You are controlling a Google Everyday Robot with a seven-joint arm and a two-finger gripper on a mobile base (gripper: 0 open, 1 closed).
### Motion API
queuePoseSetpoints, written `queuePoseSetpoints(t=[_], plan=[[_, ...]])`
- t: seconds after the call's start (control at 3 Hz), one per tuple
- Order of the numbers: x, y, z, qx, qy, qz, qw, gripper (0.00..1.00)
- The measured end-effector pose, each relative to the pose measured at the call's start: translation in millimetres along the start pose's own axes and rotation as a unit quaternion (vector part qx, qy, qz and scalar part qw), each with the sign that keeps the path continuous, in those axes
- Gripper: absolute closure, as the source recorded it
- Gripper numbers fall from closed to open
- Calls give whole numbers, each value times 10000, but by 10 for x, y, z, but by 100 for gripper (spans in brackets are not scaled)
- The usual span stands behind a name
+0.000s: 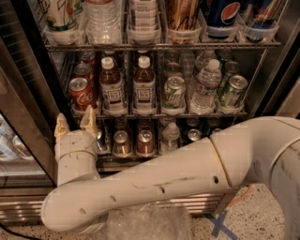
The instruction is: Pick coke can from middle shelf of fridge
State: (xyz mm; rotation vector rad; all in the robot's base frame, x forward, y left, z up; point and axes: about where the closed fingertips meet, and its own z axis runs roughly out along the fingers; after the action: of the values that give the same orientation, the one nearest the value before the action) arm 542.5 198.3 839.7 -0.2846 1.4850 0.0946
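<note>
The fridge (28,93) stands open before me with its dark frame at the left. The coke can (80,93), red with white script and a silver top, stands at the front of the leftmost lane on the middle shelf (159,114), with more red cans behind it. My gripper (75,125) points up just below the shelf's front edge, right under the coke can. Its two yellowish fingertips (61,125) stand apart, open and empty. The white arm stretches from the lower right across the fridge's lower part.
On the middle shelf, two brown tea bottles (111,86) stand right of the coke can, then green-and-silver cans (174,93) and a water bottle (204,85). A Pepsi sits on the rack above. Small cans (123,142) fill the lower rack. The glass door (14,140) is at left.
</note>
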Motion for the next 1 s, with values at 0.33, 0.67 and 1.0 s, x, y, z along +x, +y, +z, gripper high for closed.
queuePoseSetpoints(t=[0.33,0.67,1.0], plan=[[-35,-87,23,214,-37,-24,9998,39],[-20,-127,92,293,-43,22,9996,39],[75,-100,266,230,25,192,9995,39]])
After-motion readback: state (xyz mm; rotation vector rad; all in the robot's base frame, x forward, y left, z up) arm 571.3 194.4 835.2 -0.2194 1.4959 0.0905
